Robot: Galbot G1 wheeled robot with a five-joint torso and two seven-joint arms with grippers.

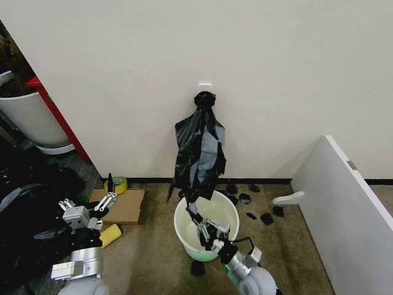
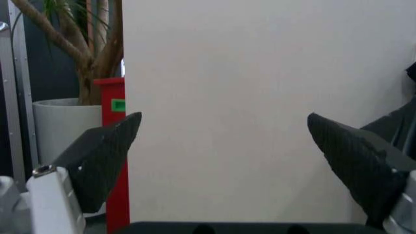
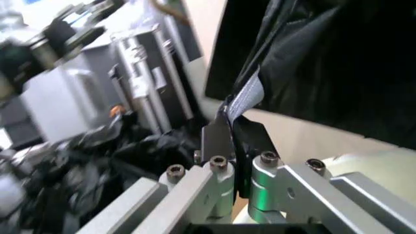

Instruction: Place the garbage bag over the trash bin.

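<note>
Right gripper (image 1: 195, 216) clamped on garbage bag (image 1: 199, 153) hem above trash bin (image 1: 184, 230); left gripper (image 1: 109, 192) wide.

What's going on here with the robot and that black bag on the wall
The robot is working on lining the trash bin with the garbage bag. The bag hangs bunched from a white hook on the wall, its lower end dangling into the bin's mouth. The right tool is shut on the bag's lower edge at the bin's rim. The left tool sits open and idle off to the left, above a flat cardboard piece.
</note>
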